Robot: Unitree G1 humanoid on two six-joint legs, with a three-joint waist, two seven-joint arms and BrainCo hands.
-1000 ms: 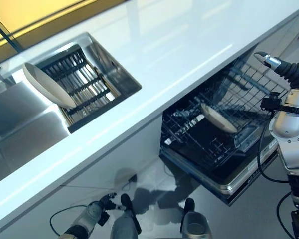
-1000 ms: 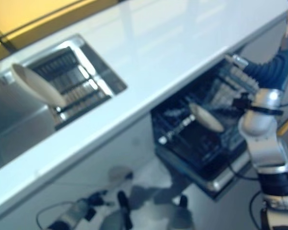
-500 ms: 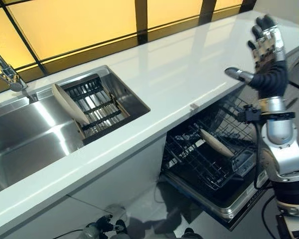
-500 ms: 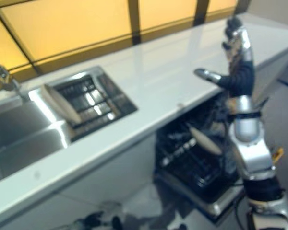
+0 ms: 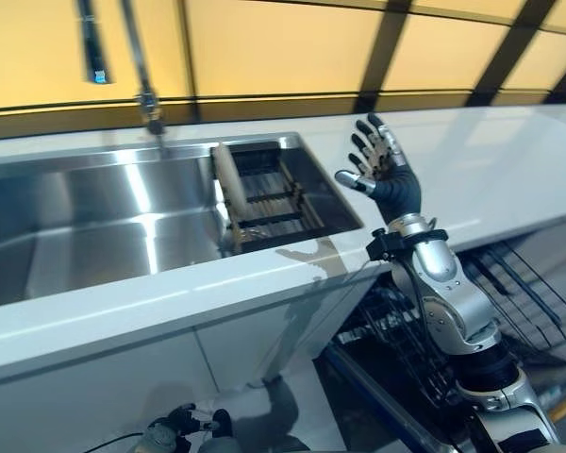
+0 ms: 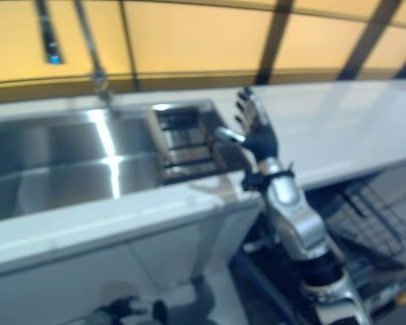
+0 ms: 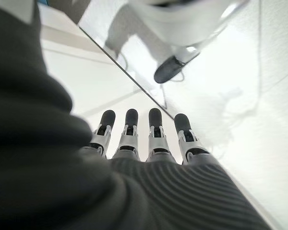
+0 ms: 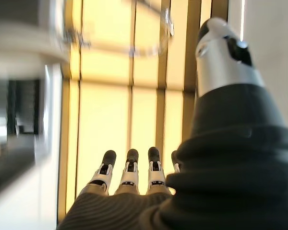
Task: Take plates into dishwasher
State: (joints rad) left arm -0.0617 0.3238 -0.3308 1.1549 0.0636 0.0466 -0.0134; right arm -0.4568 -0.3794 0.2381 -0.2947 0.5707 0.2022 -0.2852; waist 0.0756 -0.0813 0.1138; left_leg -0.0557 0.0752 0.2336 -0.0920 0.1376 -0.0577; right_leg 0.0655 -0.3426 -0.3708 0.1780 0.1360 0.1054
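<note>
Although the dishwasher rack (image 5: 509, 293) stands pulled out below the desk (image 5: 509, 170), one plate (image 5: 228, 181) leans on edge in the drying rack (image 5: 274, 193) inside the sink (image 5: 94, 226), so at least that piece is left to carry over. The right hand (image 5: 382, 170) is raised above the desk edge, fingers spread and holding nothing; the left hand (image 7: 149, 139) (low by the floor) is straight-fingered and empty too. Whether the dishwasher holds plates cannot be seen from here.
</note>
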